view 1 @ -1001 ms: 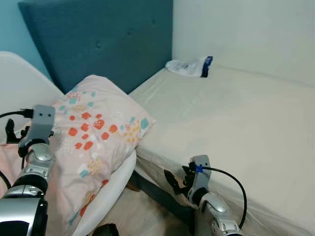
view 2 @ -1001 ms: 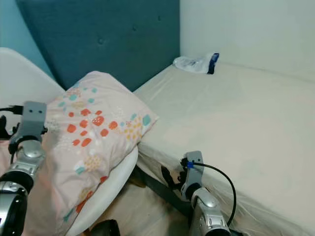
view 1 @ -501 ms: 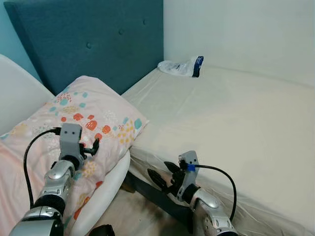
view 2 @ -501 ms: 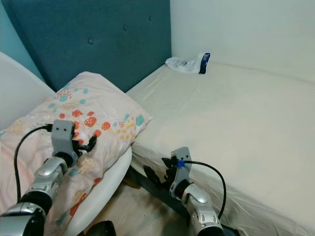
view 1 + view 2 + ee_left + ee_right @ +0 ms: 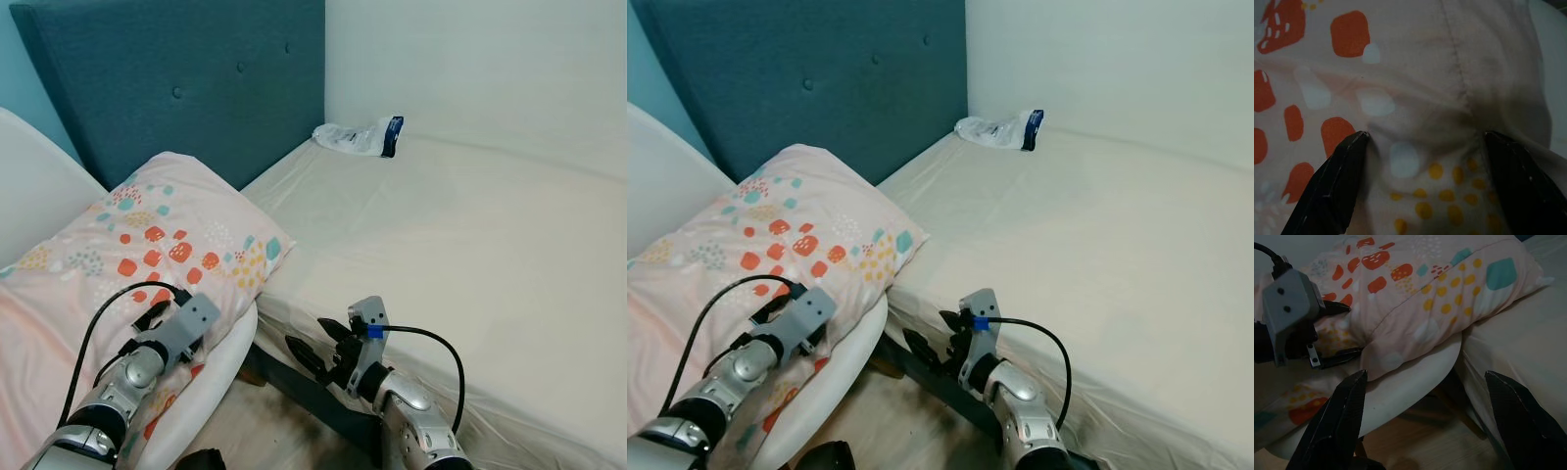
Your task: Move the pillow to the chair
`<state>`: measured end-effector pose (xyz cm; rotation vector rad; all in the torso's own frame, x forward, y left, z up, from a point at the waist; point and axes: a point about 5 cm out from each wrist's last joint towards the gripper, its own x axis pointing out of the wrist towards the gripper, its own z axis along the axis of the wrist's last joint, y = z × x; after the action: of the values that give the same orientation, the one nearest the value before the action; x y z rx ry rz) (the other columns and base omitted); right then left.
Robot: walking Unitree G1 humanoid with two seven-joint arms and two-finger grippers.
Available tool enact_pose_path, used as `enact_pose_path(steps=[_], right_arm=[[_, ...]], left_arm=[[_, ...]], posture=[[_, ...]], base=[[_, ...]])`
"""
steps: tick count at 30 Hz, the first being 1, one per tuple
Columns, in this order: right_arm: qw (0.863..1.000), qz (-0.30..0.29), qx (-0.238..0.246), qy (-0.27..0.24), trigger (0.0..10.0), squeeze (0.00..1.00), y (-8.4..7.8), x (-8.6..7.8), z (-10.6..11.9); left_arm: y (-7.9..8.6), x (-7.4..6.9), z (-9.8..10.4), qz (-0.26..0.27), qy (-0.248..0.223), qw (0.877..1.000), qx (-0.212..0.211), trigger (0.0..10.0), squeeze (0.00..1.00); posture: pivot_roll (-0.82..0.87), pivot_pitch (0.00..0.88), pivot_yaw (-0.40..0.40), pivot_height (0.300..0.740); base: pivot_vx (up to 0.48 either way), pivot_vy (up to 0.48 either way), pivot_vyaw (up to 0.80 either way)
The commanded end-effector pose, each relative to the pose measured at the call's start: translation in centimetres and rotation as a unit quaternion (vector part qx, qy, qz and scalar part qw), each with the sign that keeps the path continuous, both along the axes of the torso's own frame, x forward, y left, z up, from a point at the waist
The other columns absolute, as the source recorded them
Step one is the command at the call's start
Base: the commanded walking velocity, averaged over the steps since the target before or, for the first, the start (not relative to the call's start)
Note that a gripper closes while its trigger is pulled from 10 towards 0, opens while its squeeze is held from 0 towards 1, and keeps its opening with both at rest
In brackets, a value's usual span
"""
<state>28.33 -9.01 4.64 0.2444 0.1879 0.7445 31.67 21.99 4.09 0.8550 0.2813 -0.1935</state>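
The pink pillow (image 5: 147,245) with orange, teal and yellow spots lies on the white chair (image 5: 29,176), its corner reaching over to the bed's edge. My left gripper (image 5: 142,330) is open and pressed against the pillow's near edge, above the seat rim. In the left wrist view the fingers (image 5: 1337,181) stand wide apart with pillow fabric (image 5: 1415,98) bunched between them. My right gripper (image 5: 315,343) is open and hangs low beside the bed, holding nothing. The right wrist view looks at the pillow (image 5: 1440,298) and the left gripper (image 5: 1327,333).
A bare cream mattress (image 5: 470,245) fills the right side, with a clear plastic bag (image 5: 358,135) at its far corner. The blue padded headboard (image 5: 196,78) stands behind. A dark bed frame (image 5: 313,392) and wooden floor (image 5: 265,431) lie between chair and bed.
My left arm has swung down from the upper left side of the pillow to its near lower edge. The right gripper has edged left towards the chair.
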Motion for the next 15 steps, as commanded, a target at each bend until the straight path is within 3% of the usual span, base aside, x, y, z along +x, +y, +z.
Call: enact_pose_path(steps=[1,6,7,9,10,15], right_arm=[[1.000,0.004,0.000,0.001,10.0,0.00,0.1,-0.1,0.1],[1.000,-0.005,-0.003,0.004,10.0,0.00,-0.2,-0.3,0.1],[1.000,-0.008,-0.004,0.004,10.0,0.00,-0.3,-0.4,0.1],[1.000,-0.010,-0.005,0.004,10.0,0.00,-0.3,-0.4,0.1],[1.000,-0.012,-0.003,0.003,10.0,0.00,-0.4,-0.4,0.2],[1.000,-0.018,0.002,-0.002,10.0,0.00,-0.6,-0.5,0.5]], left_arm=[[0.2,-0.5,-0.6,0.005,0.006,1.000,0.030,10.0,0.00],[-0.5,-0.8,-1.9,0.020,0.025,0.995,0.095,10.0,0.00],[-0.5,-0.9,-2.1,0.027,0.028,0.994,0.099,3.8,0.00],[-0.4,-1.0,-2.1,0.031,0.029,0.994,0.101,3.8,0.00],[-0.2,-1.0,-2.2,0.037,0.035,0.993,0.104,0.0,0.00],[1.1,-1.0,-2.0,0.079,0.041,0.990,0.112,0.0,0.00]], posture=[[-0.08,0.014,0.024,0.490],[-0.10,0.035,0.023,0.490],[-0.10,0.039,0.021,0.490],[-0.10,0.039,0.021,0.490],[-0.11,0.046,0.023,0.490],[-0.12,0.053,0.023,0.490]], base=[[0.000,0.000,0.00],[0.000,0.000,0.00],[0.000,0.000,0.00],[0.000,0.000,0.00],[0.000,0.000,0.00],[0.000,0.000,0.00]])
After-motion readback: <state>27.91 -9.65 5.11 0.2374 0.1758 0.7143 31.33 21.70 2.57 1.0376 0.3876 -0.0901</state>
